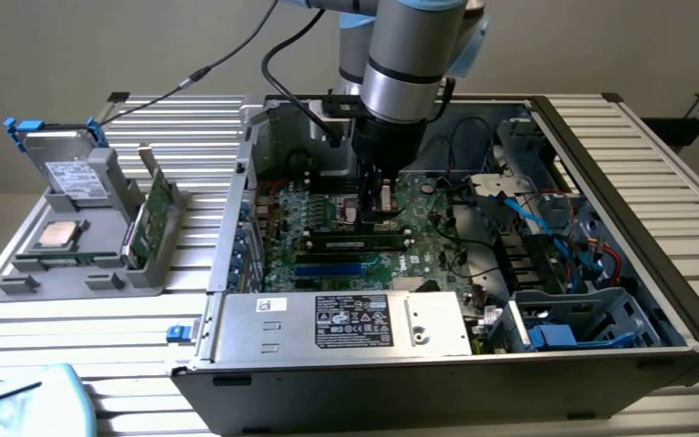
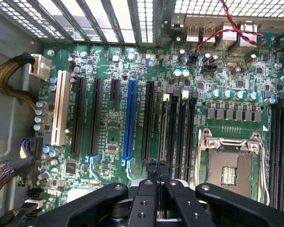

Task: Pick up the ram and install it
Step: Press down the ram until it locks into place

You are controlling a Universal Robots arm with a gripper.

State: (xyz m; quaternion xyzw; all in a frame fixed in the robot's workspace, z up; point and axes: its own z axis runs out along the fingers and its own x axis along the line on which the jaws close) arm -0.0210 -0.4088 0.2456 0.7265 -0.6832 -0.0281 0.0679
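Observation:
A ram (image 1: 352,242), long and narrow with dark chips, lies along a slot on the green motherboard (image 1: 325,214) inside the open computer case. My gripper (image 1: 374,202) hangs straight above the board, just behind that stick and apart from it. In the wrist view the black fingers (image 2: 149,172) are pressed together with nothing between them, my gripper (image 2: 156,166) sitting over the near end of the black memory slots (image 2: 177,132). Another green ram stick (image 1: 143,223) stands on edge in the grey holder (image 1: 95,269) outside the case.
The holder also carries a square silver-topped processor (image 1: 58,235) and a grey drive with blue tabs (image 1: 65,164). A silver power supply (image 1: 349,323), cables (image 1: 544,228) and a drive cage (image 1: 574,323) crowd the case. The empty processor socket (image 2: 229,165) lies beside the slots.

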